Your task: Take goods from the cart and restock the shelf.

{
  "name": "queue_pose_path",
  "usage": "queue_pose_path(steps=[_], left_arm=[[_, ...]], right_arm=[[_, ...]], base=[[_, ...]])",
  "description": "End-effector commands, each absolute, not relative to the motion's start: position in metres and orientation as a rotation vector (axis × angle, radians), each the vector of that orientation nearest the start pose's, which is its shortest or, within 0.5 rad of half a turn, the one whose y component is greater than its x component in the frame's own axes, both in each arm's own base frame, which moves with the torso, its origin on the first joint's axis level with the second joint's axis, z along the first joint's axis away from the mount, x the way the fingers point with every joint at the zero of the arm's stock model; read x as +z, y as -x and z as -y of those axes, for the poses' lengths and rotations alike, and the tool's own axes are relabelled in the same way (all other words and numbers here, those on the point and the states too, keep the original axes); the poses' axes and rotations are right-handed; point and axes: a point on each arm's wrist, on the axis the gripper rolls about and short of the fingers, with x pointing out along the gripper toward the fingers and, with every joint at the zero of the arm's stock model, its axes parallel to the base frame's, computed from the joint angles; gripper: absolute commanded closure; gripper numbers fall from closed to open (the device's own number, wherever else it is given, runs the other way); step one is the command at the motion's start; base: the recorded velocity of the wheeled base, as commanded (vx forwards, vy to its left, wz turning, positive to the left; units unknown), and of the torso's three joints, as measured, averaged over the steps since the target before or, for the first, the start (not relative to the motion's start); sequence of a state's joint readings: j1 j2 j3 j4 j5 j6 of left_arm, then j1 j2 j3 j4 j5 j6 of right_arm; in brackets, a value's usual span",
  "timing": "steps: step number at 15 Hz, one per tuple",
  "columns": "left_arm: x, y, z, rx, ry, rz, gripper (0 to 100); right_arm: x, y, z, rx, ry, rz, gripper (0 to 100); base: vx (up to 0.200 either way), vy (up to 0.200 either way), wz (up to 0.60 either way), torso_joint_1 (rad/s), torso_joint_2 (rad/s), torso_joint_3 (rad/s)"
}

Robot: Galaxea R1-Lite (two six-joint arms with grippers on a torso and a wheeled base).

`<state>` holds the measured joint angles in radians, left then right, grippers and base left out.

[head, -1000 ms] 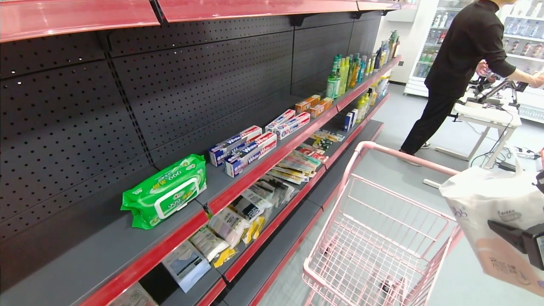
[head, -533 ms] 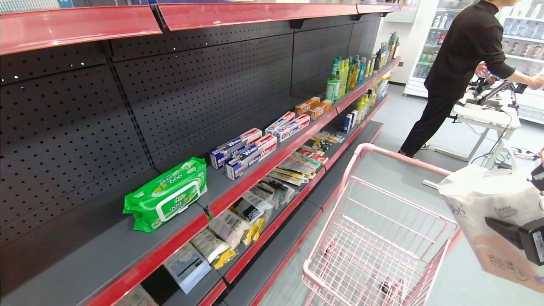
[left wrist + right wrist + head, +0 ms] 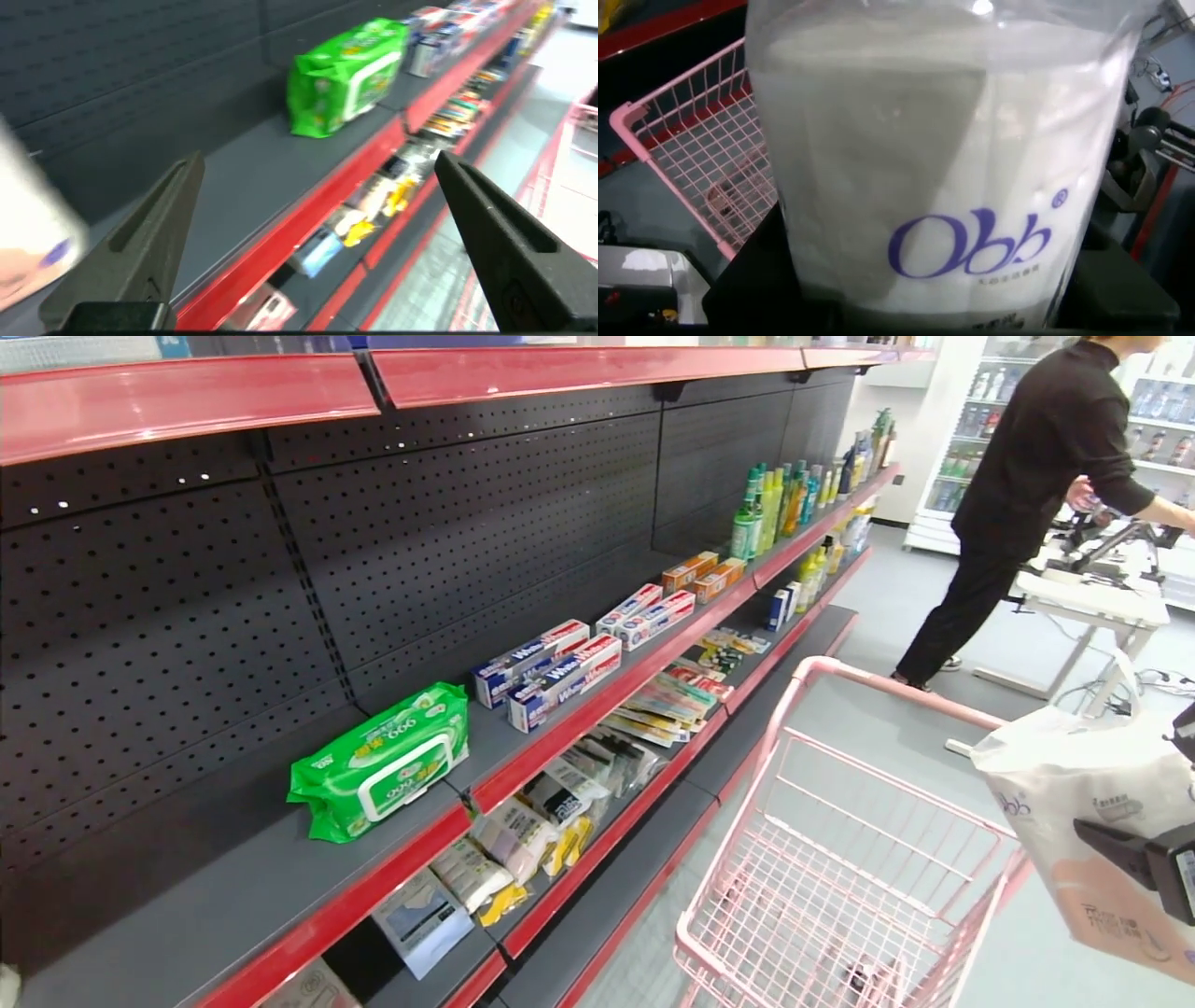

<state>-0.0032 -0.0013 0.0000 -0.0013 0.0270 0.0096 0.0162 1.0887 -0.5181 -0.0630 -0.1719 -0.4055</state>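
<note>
Right end effector (image 3: 1134,863) grips a white pack (image 3: 1064,784), partly cut off; left end effector (image 3: 316,187) gapes wide.

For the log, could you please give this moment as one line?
right gripper: shut on pack | left gripper: open | cart: beside shelf

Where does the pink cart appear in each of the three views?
Head view: the pink cart stands between the shelf and the white bag.
Left wrist view: its rim, beyond the red shelf edge.
Right wrist view: its basket, behind the bag.
Shared landmark: the red shelf edge.
</note>
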Motion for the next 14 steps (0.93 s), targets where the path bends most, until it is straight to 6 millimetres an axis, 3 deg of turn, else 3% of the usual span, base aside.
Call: queue_pose_path(steps=[1, 14], left_arm=[[0.0756, 0.0228, -0.0007, 0.025, -0.009, 0.001, 0], [0.0756, 0.0228, -0.0007, 0.026, -0.009, 0.001, 0]], right_arm=[[0.1843, -0.1382, 0.0014, -0.043, 0.443, -0.534, 100], [0.1815, -0.1370, 0.0015, -0.041, 0.445, -0.544, 100]], base=[[0.000, 0.000, 0.60, 0.002, 0.00, -0.002], [0.000, 0.000, 0.60, 0.003, 0.00, 0.000]])
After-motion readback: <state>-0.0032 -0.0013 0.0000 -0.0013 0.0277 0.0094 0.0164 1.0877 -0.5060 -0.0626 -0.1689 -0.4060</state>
